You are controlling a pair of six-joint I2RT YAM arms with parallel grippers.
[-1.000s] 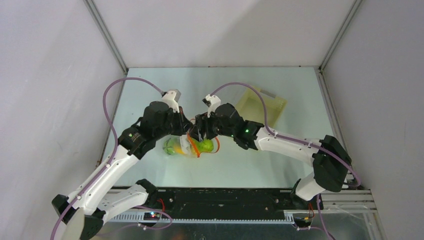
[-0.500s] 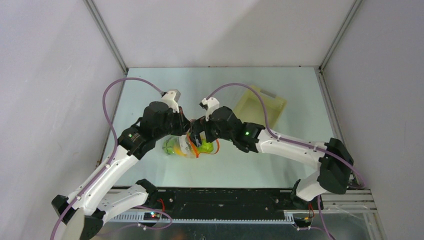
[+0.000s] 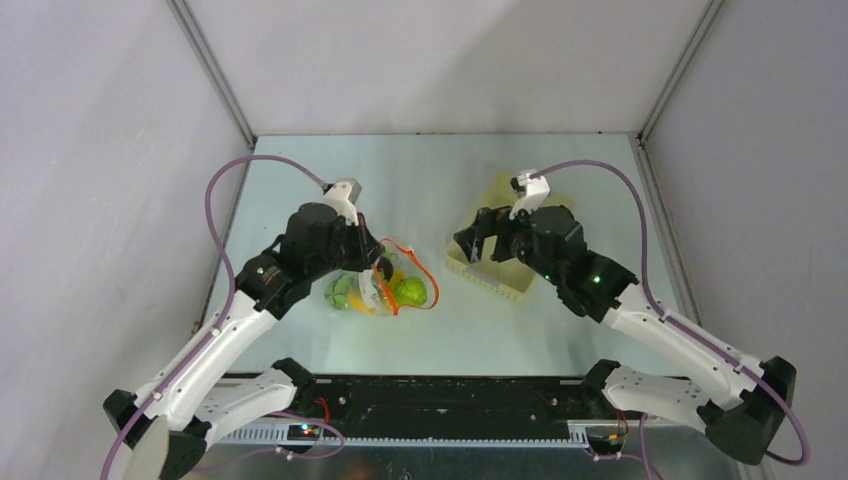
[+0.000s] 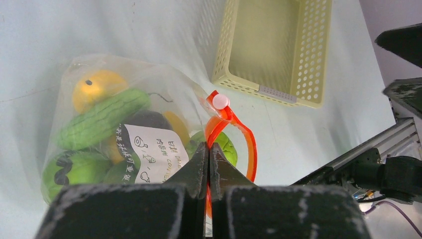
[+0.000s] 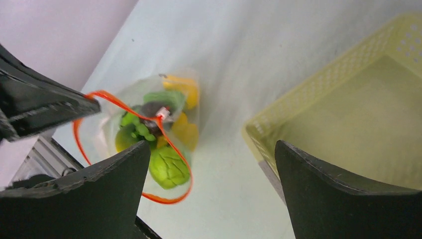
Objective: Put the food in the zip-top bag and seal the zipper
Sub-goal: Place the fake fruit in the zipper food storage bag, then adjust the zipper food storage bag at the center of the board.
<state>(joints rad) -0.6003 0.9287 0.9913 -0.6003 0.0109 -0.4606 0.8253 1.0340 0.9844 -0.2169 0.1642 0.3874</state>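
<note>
The bench (image 3: 300, 170) is carrying the pale basket (image 4: 311, 50), which is lying beyond the left pincer (image 4: 208, 149) and partly under the right pincer (image 5: 211, 149). The right pincer is gaping wide and holding nothing. The zip-top bag (image 4: 144, 74) is resting just in front of the left pincer, with the food (image 4: 102, 117) lying inside it. This pincer is pinching the zipper (image 4: 249, 144), which is standing open in a loop. The bag is looking soft, light and slippery, so I am judging the stiffer strip to be the best hold, with the left pincer pressing along it.
</note>
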